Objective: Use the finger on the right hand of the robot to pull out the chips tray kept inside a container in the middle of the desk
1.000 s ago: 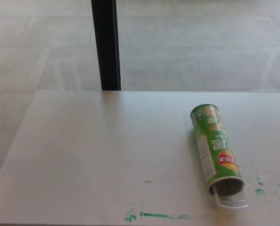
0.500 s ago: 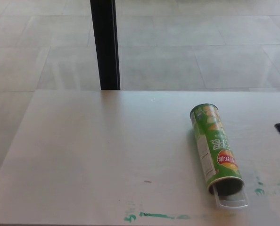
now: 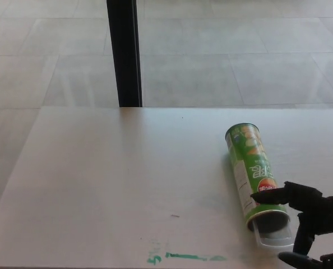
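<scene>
Lying on its side: the green chips container (image 3: 255, 175), resting on the pale desk (image 3: 127, 179), its length running from far to near with the open mouth at the near end, close to the desk's near edge.
Container label: green with white lettering and a red-and-yellow logo, partly covered by a black finger.
Chips tray: a clear plastic tray (image 3: 274, 237) pokes a little way out of the container's open mouth and rests on the desk just in front of it.
Right hand: the black right hand (image 3: 309, 224) comes in from the side of the container that faces the desk's right edge; its fingers are spread apart and grip nothing.
Upper finger: one finger (image 3: 276, 196) reaches across the near end of the container, over the logo; whether it touches the container I cannot tell.
Lower fingers: another finger points down just beside the tray's right corner, and a third lies below it at the picture's bottom edge.
Left hand: not in view.
Green marks: smears of green paint (image 3: 183, 257) lie on the desk well to the left of the container's mouth, along the near edge.
Black post: a dark upright post (image 3: 124, 53) stands beyond the desk's far edge, far left of the container, on a tiled floor (image 3: 239, 50).
</scene>
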`<state>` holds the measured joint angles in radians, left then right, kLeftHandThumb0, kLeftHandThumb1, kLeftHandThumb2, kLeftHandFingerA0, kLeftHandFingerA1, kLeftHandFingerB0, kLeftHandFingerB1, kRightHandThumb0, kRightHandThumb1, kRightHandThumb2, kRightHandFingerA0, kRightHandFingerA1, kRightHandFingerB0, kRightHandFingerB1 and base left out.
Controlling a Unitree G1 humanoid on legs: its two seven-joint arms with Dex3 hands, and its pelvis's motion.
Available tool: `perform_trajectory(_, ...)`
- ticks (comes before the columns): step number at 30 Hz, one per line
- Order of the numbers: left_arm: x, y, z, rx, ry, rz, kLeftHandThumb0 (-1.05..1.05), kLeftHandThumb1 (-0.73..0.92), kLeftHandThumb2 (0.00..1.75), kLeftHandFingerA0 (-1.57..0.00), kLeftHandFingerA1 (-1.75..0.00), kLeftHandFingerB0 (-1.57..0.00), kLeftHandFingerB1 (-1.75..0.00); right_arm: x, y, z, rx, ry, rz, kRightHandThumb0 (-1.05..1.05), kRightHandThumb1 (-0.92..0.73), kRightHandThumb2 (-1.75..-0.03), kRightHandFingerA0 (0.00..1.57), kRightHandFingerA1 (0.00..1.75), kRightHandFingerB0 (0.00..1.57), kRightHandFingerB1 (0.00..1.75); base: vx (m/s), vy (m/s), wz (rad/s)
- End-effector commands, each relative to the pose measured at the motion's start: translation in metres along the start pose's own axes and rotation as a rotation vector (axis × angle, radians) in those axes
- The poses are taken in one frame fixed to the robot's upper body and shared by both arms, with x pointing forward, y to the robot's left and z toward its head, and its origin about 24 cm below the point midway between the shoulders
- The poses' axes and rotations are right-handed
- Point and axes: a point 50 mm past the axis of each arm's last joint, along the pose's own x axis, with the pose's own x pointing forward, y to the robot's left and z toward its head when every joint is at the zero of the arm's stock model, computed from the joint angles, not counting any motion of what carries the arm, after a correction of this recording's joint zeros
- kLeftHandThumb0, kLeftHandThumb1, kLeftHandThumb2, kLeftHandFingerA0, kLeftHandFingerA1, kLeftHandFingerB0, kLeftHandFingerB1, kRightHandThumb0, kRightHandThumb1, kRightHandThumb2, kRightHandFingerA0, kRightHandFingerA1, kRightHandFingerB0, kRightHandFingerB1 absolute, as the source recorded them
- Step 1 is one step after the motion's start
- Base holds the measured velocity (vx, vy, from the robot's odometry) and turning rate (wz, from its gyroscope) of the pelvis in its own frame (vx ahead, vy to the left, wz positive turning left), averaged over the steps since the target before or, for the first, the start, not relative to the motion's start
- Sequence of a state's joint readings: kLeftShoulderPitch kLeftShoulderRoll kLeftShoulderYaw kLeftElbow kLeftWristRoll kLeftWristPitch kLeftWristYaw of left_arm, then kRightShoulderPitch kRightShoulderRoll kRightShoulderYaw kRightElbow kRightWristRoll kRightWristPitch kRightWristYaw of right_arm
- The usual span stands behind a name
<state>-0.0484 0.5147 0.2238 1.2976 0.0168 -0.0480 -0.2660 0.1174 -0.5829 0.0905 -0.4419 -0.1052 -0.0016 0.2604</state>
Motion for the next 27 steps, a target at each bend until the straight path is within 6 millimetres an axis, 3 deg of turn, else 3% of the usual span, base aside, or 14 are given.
perform_trajectory(1, -0.002, 0.008, 0.004, -0.015, -0.030, 0.008, -0.61, 0.69, 0.61, -0.50, -0.61, -0.59, -0.55, 0.010, -0.010, -0.017, -0.279, 0.127, 0.102, -0.11, -0.56, -0.56, 0.93, 1.03, 0.39, 0.44, 0.00, 0.000, 0.00)
perform_trajectory(7, -0.003, 0.011, 0.003, 0.002, -0.021, 0.008, -0.60, 0.70, 0.62, -0.51, -0.60, -0.52, -0.49, 0.010, -0.015, -0.019, -0.335, 0.129, 0.116, -0.13, -0.54, -0.55, 0.94, 1.09, 0.40, 0.44, 0.00, 0.000, 0.00)
perform_trajectory(11, -0.003, 0.010, 0.001, 0.004, -0.011, 0.014, -0.61, 0.70, 0.62, -0.53, -0.64, -0.57, -0.53, 0.011, -0.015, -0.016, -0.441, 0.098, 0.129, -0.18, -0.48, -0.61, 1.00, 1.05, 0.44, 0.48, 0.00, 0.000, 0.00)
perform_trajectory(16, -0.003, 0.011, 0.002, -0.010, -0.028, 0.003, -0.60, 0.70, 0.61, -0.52, -0.62, -0.61, -0.59, 0.011, -0.016, -0.015, -0.506, 0.080, 0.147, -0.13, -0.49, -0.54, 1.01, 1.12, 0.47, 0.44, 0.00, 0.000, 0.00)
perform_trajectory(17, -0.003, 0.011, 0.002, -0.006, -0.023, 0.012, -0.60, 0.70, 0.61, -0.50, -0.60, -0.55, -0.53, 0.011, -0.014, -0.015, -0.518, 0.076, 0.156, -0.12, -0.50, -0.54, 1.00, 1.11, 0.47, 0.45, 0.00, 0.000, 0.00)
perform_trajectory(27, -0.002, 0.008, 0.002, 0.000, -0.018, 0.013, -0.59, 0.72, 0.62, -0.50, -0.60, -0.55, -0.51, 0.010, -0.005, -0.019, -0.539, 0.088, 0.227, -0.14, -0.51, -0.55, 0.98, 1.11, 0.45, 0.44, 0.00, 0.000, 0.00)
